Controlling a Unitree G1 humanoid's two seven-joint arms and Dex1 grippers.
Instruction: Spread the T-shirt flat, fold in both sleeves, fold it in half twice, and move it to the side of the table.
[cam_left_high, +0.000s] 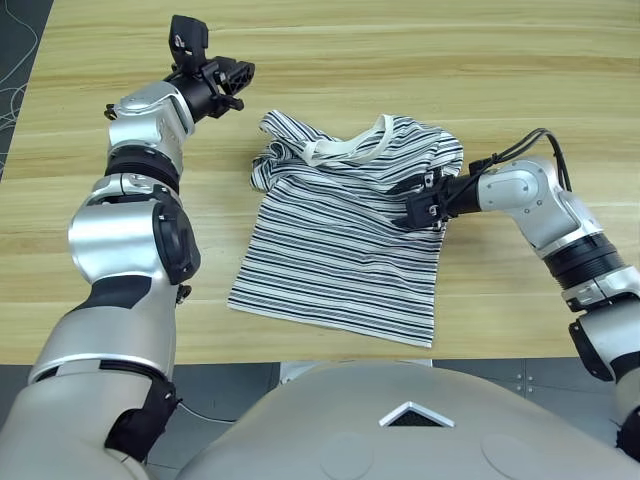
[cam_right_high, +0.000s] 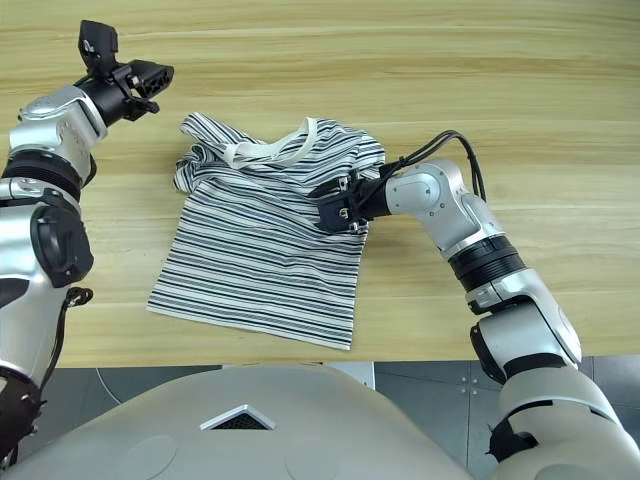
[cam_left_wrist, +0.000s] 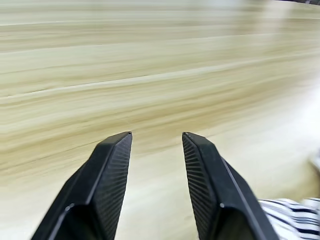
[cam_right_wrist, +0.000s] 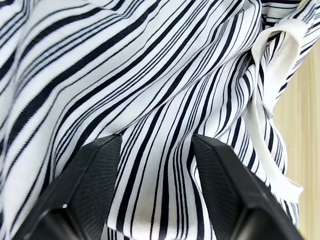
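A black-and-white striped T-shirt (cam_left_high: 335, 255) lies on the wooden table (cam_left_high: 420, 50), its hem toward me and its white collar (cam_left_high: 345, 148) at the far end. The far-left sleeve area (cam_left_high: 272, 160) is bunched and folded over. My right gripper (cam_left_high: 412, 210) is low over the shirt's right side below the collar, open, with its fingertips (cam_right_wrist: 107, 145) against the striped fabric (cam_right_wrist: 165, 75). My left gripper (cam_left_high: 243, 85) hovers above bare wood just beyond the shirt's far-left corner, open, with nothing between its fingers (cam_left_wrist: 115, 170).
Bare tabletop surrounds the shirt on the left, right and far sides. The table's front edge (cam_left_high: 300, 355) runs just below the hem. Dark floor with cables (cam_left_high: 15, 60) shows past the table's left edge.
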